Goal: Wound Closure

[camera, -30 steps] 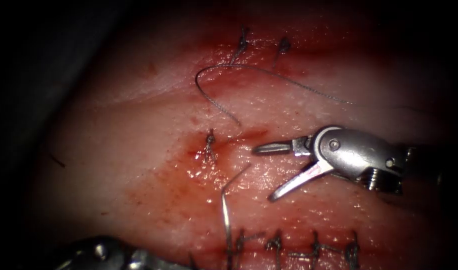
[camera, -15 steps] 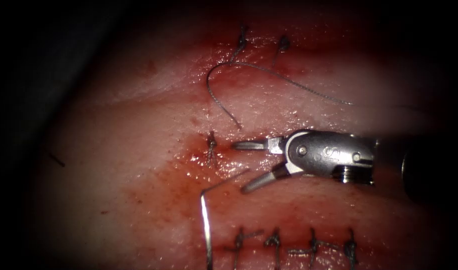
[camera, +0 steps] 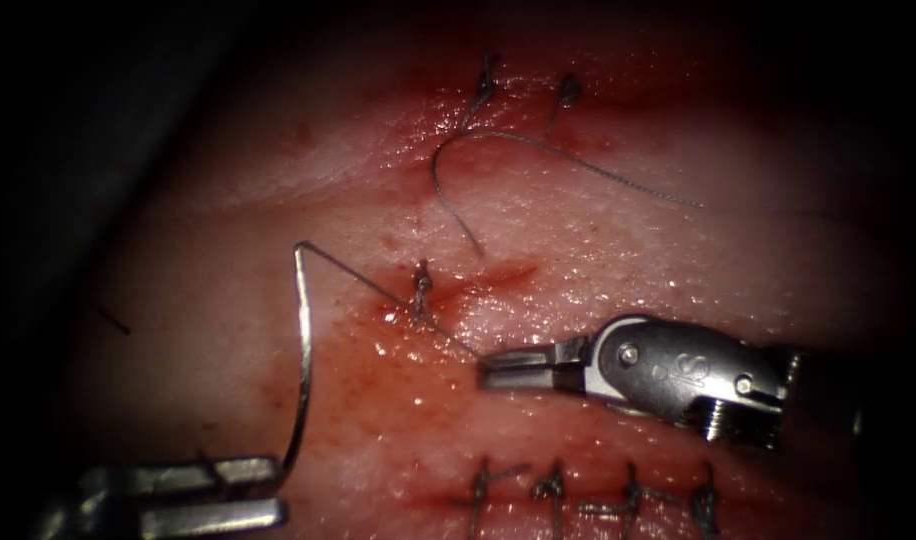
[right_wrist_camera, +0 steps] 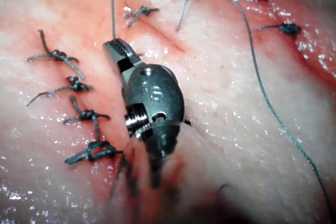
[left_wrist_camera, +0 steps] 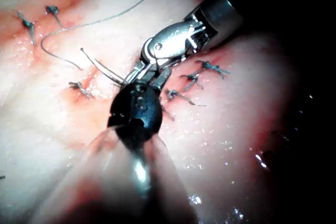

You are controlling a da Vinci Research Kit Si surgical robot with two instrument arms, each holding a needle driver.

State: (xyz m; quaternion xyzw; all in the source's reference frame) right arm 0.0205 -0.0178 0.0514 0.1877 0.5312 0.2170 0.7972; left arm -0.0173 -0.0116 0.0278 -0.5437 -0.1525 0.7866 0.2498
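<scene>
Around the lone knot (camera: 419, 290) at mid-wound, the tissue (camera: 228, 330) lies pale, wet and soft, smeared with red fluid (camera: 378, 380). It looks yielding and slippery, likely to tear if pinched hard.

Right of that knot and a little below it, the right arm's claw (camera: 508, 372) is closed on the thread (camera: 378, 290), its tips just clear of the glistening tissue. Well to the knot's lower left, the left arm's claw (camera: 218, 490) grips the needle (camera: 306, 360) near the end away from the thread.

The needle stands free of the tissue, left of the knot, and arcs up from the left claw to a sharp bend level with the knot. It is thin, stiff, light steel, probably slick when wet. It is best held on the body of its curve, square across the jaws, never at the point.

From the needle's upper end the thread runs straight past the knot into the right claw. It appears fine and limp, and easily frayed, so a flat, gentle grip seems wise.

Above the knot a loose strand (camera: 578, 160) curls across the tissue toward the right. A row of four knots (camera: 553, 490) sits below the knot.
</scene>
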